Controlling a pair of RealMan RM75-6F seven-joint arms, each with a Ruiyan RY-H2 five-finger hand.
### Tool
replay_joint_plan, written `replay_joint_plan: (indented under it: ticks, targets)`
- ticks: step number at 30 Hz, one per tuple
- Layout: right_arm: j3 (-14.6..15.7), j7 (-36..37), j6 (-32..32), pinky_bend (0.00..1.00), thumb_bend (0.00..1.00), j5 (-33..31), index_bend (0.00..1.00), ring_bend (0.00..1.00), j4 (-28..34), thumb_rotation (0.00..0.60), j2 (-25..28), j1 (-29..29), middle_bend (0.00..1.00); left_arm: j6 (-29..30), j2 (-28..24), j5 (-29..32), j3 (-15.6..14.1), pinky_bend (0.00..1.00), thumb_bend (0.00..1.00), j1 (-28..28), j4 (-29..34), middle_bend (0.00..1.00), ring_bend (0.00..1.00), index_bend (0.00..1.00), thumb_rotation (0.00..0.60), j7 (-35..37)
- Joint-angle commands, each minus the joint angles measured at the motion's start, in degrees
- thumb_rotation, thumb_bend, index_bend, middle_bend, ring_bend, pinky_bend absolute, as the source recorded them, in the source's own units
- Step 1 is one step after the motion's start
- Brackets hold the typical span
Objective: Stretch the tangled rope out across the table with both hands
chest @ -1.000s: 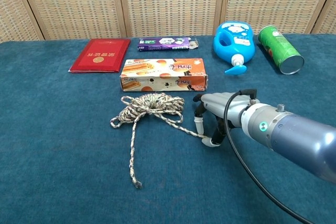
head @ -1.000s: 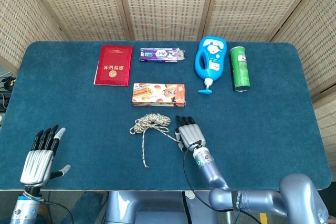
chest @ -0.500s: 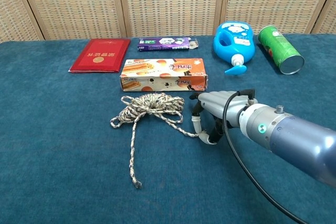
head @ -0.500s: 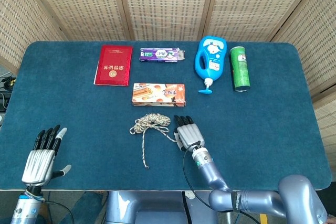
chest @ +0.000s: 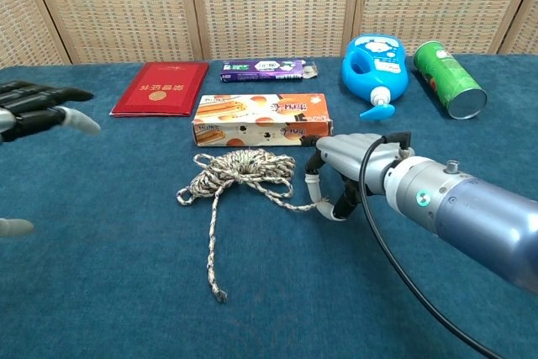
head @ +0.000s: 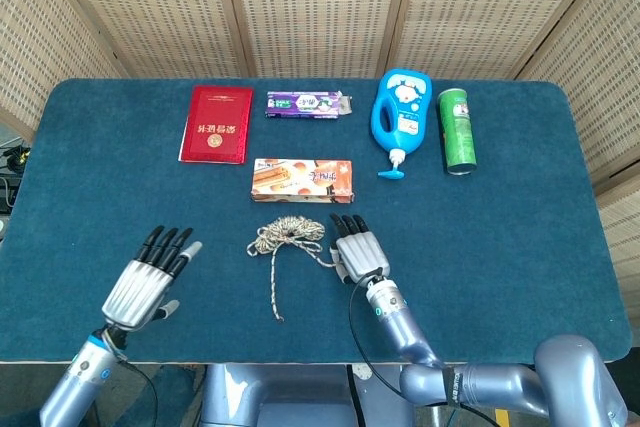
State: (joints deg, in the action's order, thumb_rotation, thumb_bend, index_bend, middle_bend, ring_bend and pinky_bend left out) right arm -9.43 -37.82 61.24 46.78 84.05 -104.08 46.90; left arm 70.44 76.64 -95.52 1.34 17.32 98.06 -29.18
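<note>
The tangled rope lies in a small heap near the table's middle. One loose strand trails toward the front edge. A second strand runs right to my right hand, whose thumb and a finger pinch that rope end just above the cloth. My left hand hovers left of the heap, fingers spread, holding nothing, and well apart from the rope.
Along the back lie a red booklet, a purple pack, a blue bottle and a green can. An orange box sits just behind the rope heap. Blue cloth covers the table.
My left hand has swung in from the front left corner toward the rope. My right hand has barely moved, and still pinches the rope end.
</note>
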Motion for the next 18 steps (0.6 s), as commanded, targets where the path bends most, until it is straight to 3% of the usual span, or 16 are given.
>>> replay_joint_plan:
  ticks: [1,8,12,18]
  targets:
    - [-0.32,0.03,-0.26,0.00,0.45,-0.43,0.62,0.00,-0.13,0.600,-0.14,-0.03,0.00,-6.45,0.89,-3.58,0.88,0.00,0.07,6.31,-1.99,0.00,0.00,0.40,0.600,-0.06]
    - [-0.79,-0.32,-1.44,0.00,0.45,-1.36,0.62,0.00,-1.22,0.600,-0.56,0.25,0.00,-13.45,5.19,-2.39,2.09,0.00,0.15,12.29,-3.13,0.00,0.00,0.49,0.600,-0.93]
    - [-1.12,-0.57,-2.20,0.00,0.45,-2.09,0.62,0.00,-1.74,0.600,-0.66,0.54,0.00,-18.14,8.02,0.73,2.39,0.00,0.20,14.85,-4.57,0.00,0.00,0.51,0.600,-3.30]
    - [-1.25,-0.45,-2.78,0.00,0.45,-2.42,0.62,0.00,-2.15,0.600,-0.72,0.63,0.00,-20.56,11.22,3.77,2.69,0.00,0.25,16.89,-6.15,0.00,0.00,0.51,0.600,-5.99]
